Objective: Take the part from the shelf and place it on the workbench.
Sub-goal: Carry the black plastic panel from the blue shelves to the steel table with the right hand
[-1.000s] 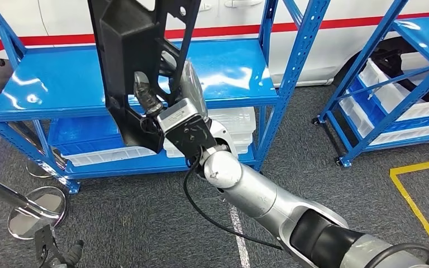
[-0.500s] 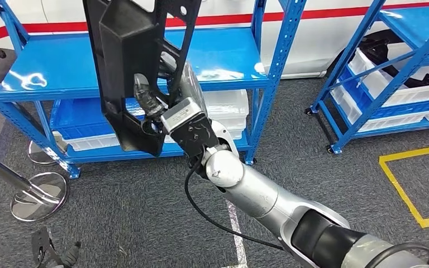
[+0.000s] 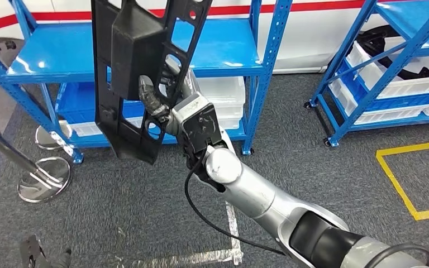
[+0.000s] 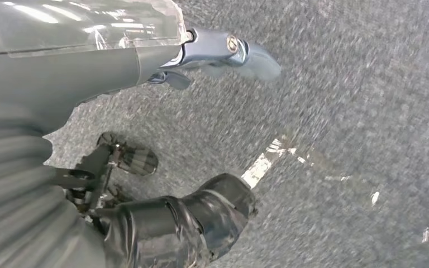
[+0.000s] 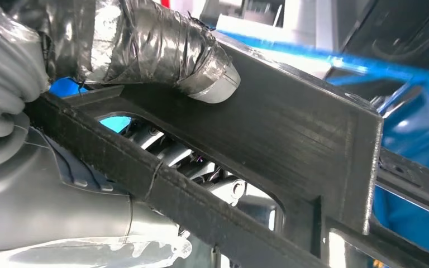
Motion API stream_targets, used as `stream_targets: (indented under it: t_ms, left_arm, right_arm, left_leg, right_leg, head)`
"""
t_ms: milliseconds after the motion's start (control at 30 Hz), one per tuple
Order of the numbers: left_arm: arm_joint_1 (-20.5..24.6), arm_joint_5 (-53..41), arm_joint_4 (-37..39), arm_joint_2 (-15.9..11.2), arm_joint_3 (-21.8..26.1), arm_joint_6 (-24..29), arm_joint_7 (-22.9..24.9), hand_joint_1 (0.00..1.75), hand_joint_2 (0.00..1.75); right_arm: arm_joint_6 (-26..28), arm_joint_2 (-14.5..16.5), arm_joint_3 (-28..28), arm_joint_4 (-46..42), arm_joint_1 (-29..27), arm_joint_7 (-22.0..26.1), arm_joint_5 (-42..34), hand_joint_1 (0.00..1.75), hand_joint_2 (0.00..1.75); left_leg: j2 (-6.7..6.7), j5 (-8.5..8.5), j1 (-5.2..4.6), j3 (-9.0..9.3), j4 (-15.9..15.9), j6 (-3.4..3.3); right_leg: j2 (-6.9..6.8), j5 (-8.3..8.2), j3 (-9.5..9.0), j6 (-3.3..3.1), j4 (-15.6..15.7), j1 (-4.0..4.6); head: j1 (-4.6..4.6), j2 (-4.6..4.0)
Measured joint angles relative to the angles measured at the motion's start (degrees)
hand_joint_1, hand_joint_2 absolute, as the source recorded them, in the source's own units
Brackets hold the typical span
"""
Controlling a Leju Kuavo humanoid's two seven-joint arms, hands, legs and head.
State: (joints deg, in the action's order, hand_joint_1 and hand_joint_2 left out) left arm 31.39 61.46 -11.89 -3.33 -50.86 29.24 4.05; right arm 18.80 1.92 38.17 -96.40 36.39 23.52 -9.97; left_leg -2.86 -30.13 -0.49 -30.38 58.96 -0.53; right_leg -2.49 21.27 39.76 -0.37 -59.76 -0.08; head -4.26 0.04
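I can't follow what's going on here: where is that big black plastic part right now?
In the head view the black plastic part is off the shelf, held upright in the right hand, in front of the blue shelf.

part (image 3: 137, 67): top cut off by frame edge | right hand (image 3: 170, 106) fingers: mostly hidden behind part

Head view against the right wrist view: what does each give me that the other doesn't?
Head view alone: most of the black plastic part held upright, the silver right arm, the blue shelf with white bins, grey carpet and yellow floor tape. Right wrist view alone: the taped thumb pressed on a bar of the part, with fingers behind its opening. Both: the right hand gripping the part, with blue shelving behind.
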Motion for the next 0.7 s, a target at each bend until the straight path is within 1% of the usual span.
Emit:
stream_targets:
  t_ms: [33,67,100,133,167,200,233,267,300,333,367,400,433,467,500,533,567,600,633,667,700]
  left_arm:
    - [0.0,0.2,0.0,-0.3,0.0,-0.2,0.1,0.00,1.75]
    - [-0.1,0.3,0.0,-0.5,0.0,-0.4,0.2,0.00,1.75]
    - [-0.2,0.4,0.0,-0.8,0.0,-0.7,0.3,0.00,1.75]
    - [-0.3,0.3,0.0,-1.0,0.0,-1.0,0.5,0.00,1.75]
    - [-0.3,0.2,0.0,-1.2,0.0,-1.4,0.7,0.00,1.75]
    - [-0.3,0.0,0.0,-1.5,0.0,-1.7,1.0,0.00,1.75]
    - [-0.3,-0.1,0.0,-1.8,0.0,-2.0,1.3,0.00,1.75]
    - [-0.4,-0.2,0.0,-2.0,0.0,-2.3,1.7,0.00,1.75]
    - [-0.5,-0.3,0.0,-2.4,0.0,-2.5,2.1,0.00,1.75]
    - [-0.7,-0.3,0.0,-2.7,0.0,-2.8,2.4,0.00,1.75]
    - [-0.8,-0.4,0.0,-3.0,0.0,-3.1,2.7,0.00,1.75]
    - [-0.8,-0.4,0.0,-3.2,0.0,-3.5,3.0,0.00,1.75]
    - [-0.8,-0.3,0.0,-3.4,0.0,-3.9,3.1,0.00,1.75]
    - [-0.7,-0.3,0.0,-3.6,0.0,-4.4,3.2,0.00,1.75]
    - [-0.7,-0.2,0.0,-3.9,0.0,-4.8,3.3,0.00,1.75]
    - [-0.7,-0.2,0.0,-4.2,0.0,-5.2,3.4,0.00,1.75]
    - [-0.8,-0.2,0.0,-4.6,0.0,-5.5,3.5,0.00,1.75]
    - [-0.8,-0.2,0.0,-5.0,0.0,-5.7,3.7,0.00,1.75]
    - [-0.6,-0.2,0.1,-5.3,0.0,-5.8,3.8,0.00,1.75]
    - [-0.4,-0.1,0.1,-5.7,0.0,-5.9,3.8,0.00,1.75]
    - [-0.3,-0.1,0.1,-6.0,0.0,-6.3,3.6,0.00,1.75]
  right_arm:
    - [-0.4,0.0,-0.1,0.3,0.0,0.2,-0.2,1.75,1.75]
    - [-0.7,0.0,-0.2,0.5,0.0,0.3,-0.4,1.75,1.75]
    - [-1.0,-0.1,-0.3,0.6,0.0,0.3,-0.6,1.75,1.75]
    - [-1.2,-0.1,-0.3,0.7,0.0,0.3,-0.8,1.75,1.75]
    - [-1.4,-0.2,-0.4,0.8,-0.1,0.3,-1.0,1.75,1.75]
    - [-1.5,-0.3,-0.4,0.8,-0.3,0.2,-1.1,1.75,1.75]
    - [-1.6,-0.5,-0.5,0.9,-0.5,0.1,-1.2,1.75,1.75]
    - [-1.6,-0.6,-0.7,0.9,-0.9,0.0,-1.3,1.75,1.75]
    - [-1.7,-0.8,-0.8,0.9,-1.3,-0.1,-1.3,1.75,1.75]
    - [-1.7,-0.9,-1.0,0.9,-1.7,-0.2,-1.3,1.75,1.75]
    - [-1.8,-1.1,-1.2,0.8,-1.9,-0.2,-1.3,1.75,1.75]
    - [-1.9,-1.2,-1.3,0.8,-2.1,-0.4,-1.4,1.75,1.75]
    - [-2.0,-1.4,-1.4,0.6,-2.2,-0.4,-1.6,1.75,1.75]
    - [-2.3,-1.6,-1.5,0.4,-2.4,-0.6,-1.8,1.75,1.75]
    - [-2.5,-1.7,-1.6,0.3,-2.6,-0.6,-2.0,1.75,1.75]
    - [-2.9,-1.9,-1.7,0.0,-2.7,-0.7,-2.1,1.75,1.75]
    - [-3.2,-2.0,-1.8,-0.3,-2.8,-0.8,-2.1,1.75,1.75]
    - [-3.6,-2.1,-1.8,-0.6,-2.9,-0.8,-2.2,1.75,1.75]
    - [-3.9,-2.1,-1.9,-0.9,-2.9,-1.0,-2.3,1.75,1.75]
    - [-4.3,-2.2,-1.9,-1.2,-2.9,-1.2,-2.4,1.75,1.75]
    - [-4.7,-2.3,-2.0,-1.5,-3.0,-1.3,-2.6,1.75,1.75]
  left_leg:
    - [0.47,0.13,0.03,-0.02,-0.7,-0.35]
    - [0.94,0.73,0.15,-0.27,-0.8,-0.65]
    - [1.41,1.30,0.31,-0.45,-1.0,-1.01]
    - [1.80,1.88,0.50,-0.74,-1.2,-1.40]
    - [2.23,2.36,0.56,-1.13,-1.1,-1.67]
    - [2.74,2.73,0.55,-1.67,-1.0,-1.87]
    - [3.29,3.02,0.53,-2.21,-0.8,-1.94]
    - [3.90,3.22,0.52,-2.72,-0.6,-1.92]
    - [4.53,3.34,0.51,-3.16,-0.3,-1.88]
    - [5.18,3.40,0.51,-3.51,0.0,-1.85]
    - [5.79,3.40,0.53,-3.78,0.3,-1.80]
    - [6.35,3.45,0.53,-4.11,0.6,-1.66]
    - [6.86,3.53,0.58,-4.48,0.8,-1.47]
    - [7.29,3.70,0.73,-4.93,1.0,-1.15]
    - [7.79,3.95,0.91,-5.41,1.0,-0.74]
    - [8.33,4.20,1.05,-5.75,1.0,-0.34]
    - [8.47,4.21,1.14,-6.10,1.0,0.03]
    - [7.91,3.85,1.06,-6.51,1.4,0.38]
    - [6.85,2.95,0.99,-7.27,2.8,0.73]
    - [5.49,1.57,1.01,-8.47,5.2,1.05]
    - [4.32,0.03,1.05,-10.09,8.7,1.41]
  right_leg:
    - [-0.54,-0.34,-0.04,0.32,0.2,0.01]
    - [-0.62,-0.31,0.02,0.68,0.1,-0.07]
    - [-0.25,0.44,0.42,1.04,-0.6,-0.12]
    - [0.43,2.04,1.25,1.36,-2.5,-0.19]
    - [1.22,4.19,2.42,1.63,-5.6,-0.33]
    - [1.72,6.37,3.81,1.78,-9.4,-0.38]
    - [1.96,7.99,4.96,1.87,-12.9,-0.41]
    - [2.06,8.62,5.43,1.89,-15.1,-0.43]
    - [2.15,8.23,4.91,1.83,-15.1,-0.44]
    - [2.41,6.97,3.36,1.67,-13.0,-0.45]
    - [3.16,5.58,1.25,1.38,-9.4,-0.45]
    - [4.46,4.52,-0.85,1.07,-6.1,-0.57]
    - [5.63,3.92,-2.32,0.79,-3.4,-0.64]
    - [6.44,3.93,-3.00,0.58,-2.0,-0.64]
    - [6.59,4.04,-3.17,0.48,-1.6,-0.63]
    - [6.02,4.02,-3.13,0.35,-1.1,-0.57]
    - [5.28,3.92,-3.21,0.16,-0.7,-0.65]
    - [4.68,3.73,-3.41,-0.06,-0.2,-0.82]
    - [3.99,3.50,-3.65,-0.36,0.4,-0.97]
    - [3.33,3.33,-3.84,-0.57,0.7,-1.06]
    - [2.69,3.27,-3.92,-0.71,0.9,-1.04]
  head:
    - [-0.04,0.00]
    - [-0.02,0.00]
    - [-0.05,0.00]
    - [-0.12,0.00]
    - [-0.15,0.00]
    - [-0.20,0.00]
    - [-0.21,0.00]
    - [-0.21,0.00]
    - [-0.22,0.00]
    - [-0.23,0.00]
    - [-0.23,0.00]
    - [-0.17,0.00]
    - [-0.11,0.01]
    - [-0.14,0.01]
    - [-0.22,0.01]
    - [-0.36,0.01]
    - [-0.51,0.01]
    - [-0.50,0.01]
    - [-0.41,0.01]
    - [-0.31,0.01]
    - [-0.20,0.00]
